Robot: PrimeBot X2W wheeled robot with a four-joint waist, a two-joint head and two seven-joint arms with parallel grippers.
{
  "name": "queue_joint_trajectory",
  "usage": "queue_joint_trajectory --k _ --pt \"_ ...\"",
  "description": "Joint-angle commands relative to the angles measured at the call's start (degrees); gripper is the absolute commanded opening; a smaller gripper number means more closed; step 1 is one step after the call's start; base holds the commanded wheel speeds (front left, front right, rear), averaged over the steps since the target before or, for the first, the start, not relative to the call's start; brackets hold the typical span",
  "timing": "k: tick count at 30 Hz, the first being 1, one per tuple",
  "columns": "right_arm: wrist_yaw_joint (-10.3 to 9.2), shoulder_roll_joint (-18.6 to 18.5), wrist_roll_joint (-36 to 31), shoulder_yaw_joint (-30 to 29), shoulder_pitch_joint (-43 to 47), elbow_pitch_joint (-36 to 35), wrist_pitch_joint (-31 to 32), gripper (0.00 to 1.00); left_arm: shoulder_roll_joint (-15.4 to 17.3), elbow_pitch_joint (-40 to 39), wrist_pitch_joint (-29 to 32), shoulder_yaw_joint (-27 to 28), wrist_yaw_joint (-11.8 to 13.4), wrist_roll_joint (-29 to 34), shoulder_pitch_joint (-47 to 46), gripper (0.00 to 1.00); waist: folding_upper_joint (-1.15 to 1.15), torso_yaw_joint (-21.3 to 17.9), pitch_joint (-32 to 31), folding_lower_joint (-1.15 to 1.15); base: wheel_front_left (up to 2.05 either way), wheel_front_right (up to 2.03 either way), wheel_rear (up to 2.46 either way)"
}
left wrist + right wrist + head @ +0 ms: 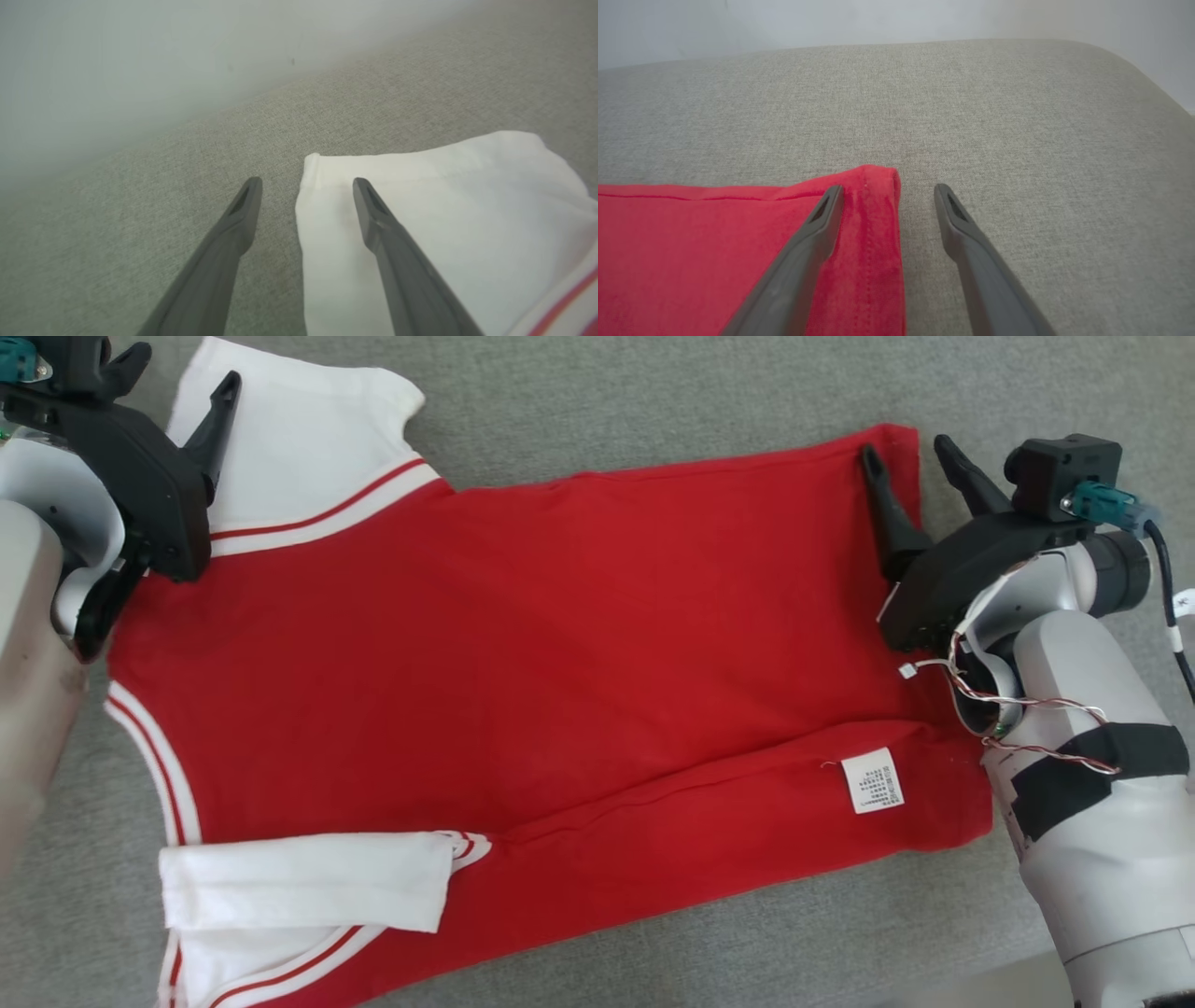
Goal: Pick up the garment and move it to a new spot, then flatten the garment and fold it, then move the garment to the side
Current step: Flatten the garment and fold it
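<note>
One red shirt (523, 644) lies spread flat on the grey surface (653, 392), hem toward the robot's right, neck end toward its left.

Edges first: the far hem corner sits btw the fingers of the right tool (906, 448) — one finger over red cloth, the other over bare grey. The left tool (182, 369) straddles the side edge of the far sleeve (299, 429) the same way, one finger over white cloth, one over bare grey. Both tools are spread wide, pinching nothing; can't tell if any fingertip touches the cloth.

Room to move: bare surface runs all along the shirt's far side, w/ a narrower strip on the near side. In the right wrist view the surface rounds off at a corner (1134, 65) past the hem. The left wrist view shows a pale wall (93, 70) beyond the sleeve.

Counts: 1 shirt, 2 white sleeves — the near sleeve (299, 887) is folded in over the red body — 2 tools, 1 white care label (873, 781) near the hem. Red-and-white striped bands (327, 518) mark the sleeve seams & neck. Print on the label is too small to read.
</note>
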Motion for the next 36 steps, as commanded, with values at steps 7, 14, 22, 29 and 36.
queue_joint_trajectory --k 7,14,22,29,36 --pt "-0.15 0.6 2.1 2.8 -2.2 1.3 -1.0 1.0 0.2 4.0 -0.6 -3.6 0.1 -2.5 -2.8 1.0 -0.01 -2.0 1.6 -0.01 0.0 0.0 0.0" --pt "-0.15 -0.7 4.1 4.7 -3.5 1.6 -2.3 0.0 -0.4 5.1 -2.1 -6.5 0.1 -6.0 -4.3 0.0 -0.01 -1.4 1.6 -0.01 0.0 0.0 0.0" --pt "-0.15 -3.1 4.8 5.2 -1.5 2.9 -5.4 0.0 -1.0 1.9 -9.6 -8.3 0.1 -11.3 -2.2 0.0 -0.01 2.1 -2.5 -0.01 0.0 0.0 0.0" --pt "-0.15 -5.5 6.1 4.6 3.7 2.2 -9.5 0.0 0.4 -5.5 -14.6 -9.5 0.1 -16.6 3.0 0.0 -0.01 5.3 -7.3 -0.01 0.0 0.0 0.0" --pt "-0.15 -6.5 7.7 4.2 10.5 0.4 -12.8 0.0 4.0 -16.5 -16.8 -6.0 0.8 -18.7 13.5 0.0 -0.01 6.7 -11.1 -0.01 0.0 0.0 0.0"
